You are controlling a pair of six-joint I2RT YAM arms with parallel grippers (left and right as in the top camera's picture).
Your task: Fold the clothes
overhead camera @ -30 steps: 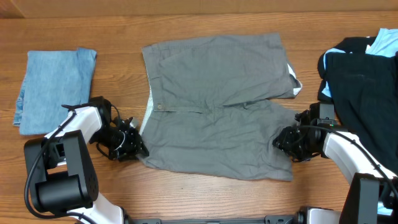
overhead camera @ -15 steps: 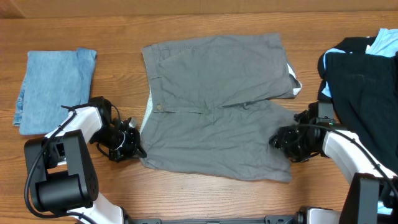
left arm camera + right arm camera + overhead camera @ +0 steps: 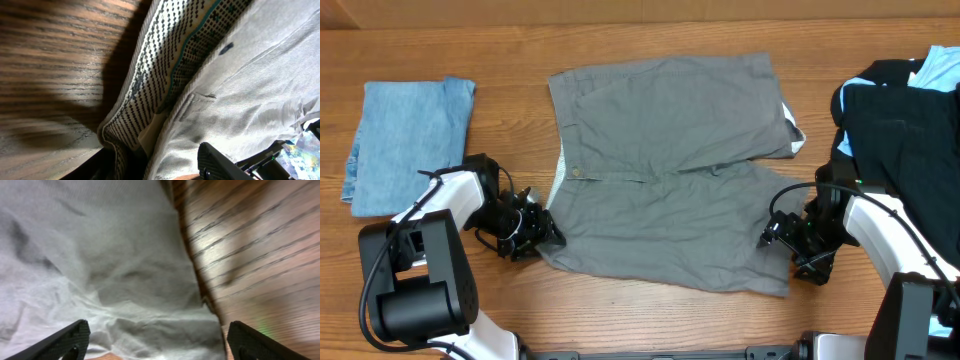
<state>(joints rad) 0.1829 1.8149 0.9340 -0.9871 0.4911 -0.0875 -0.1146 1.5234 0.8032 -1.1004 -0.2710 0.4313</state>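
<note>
Grey shorts (image 3: 665,170) lie spread across the middle of a wooden table (image 3: 620,320). Their waistband is to the left, with its patterned lining (image 3: 165,65) turned out along the edge. The left gripper (image 3: 533,232) sits low at the shorts' near left corner, right against the fabric. Its wrist camera shows the lining running down beside one dark finger (image 3: 216,161), but whether the jaws are clamped on the cloth cannot be told. At the near right corner, the right gripper (image 3: 788,243) is at the hem with its fingers (image 3: 70,340) spread wide, gripping nothing, the cloth lying loose below them. A folded denim-blue garment (image 3: 405,145) lies well apart on the left. A black garment (image 3: 900,150) is heaped at the right edge, a light blue piece (image 3: 938,68) showing at its top.
</note>
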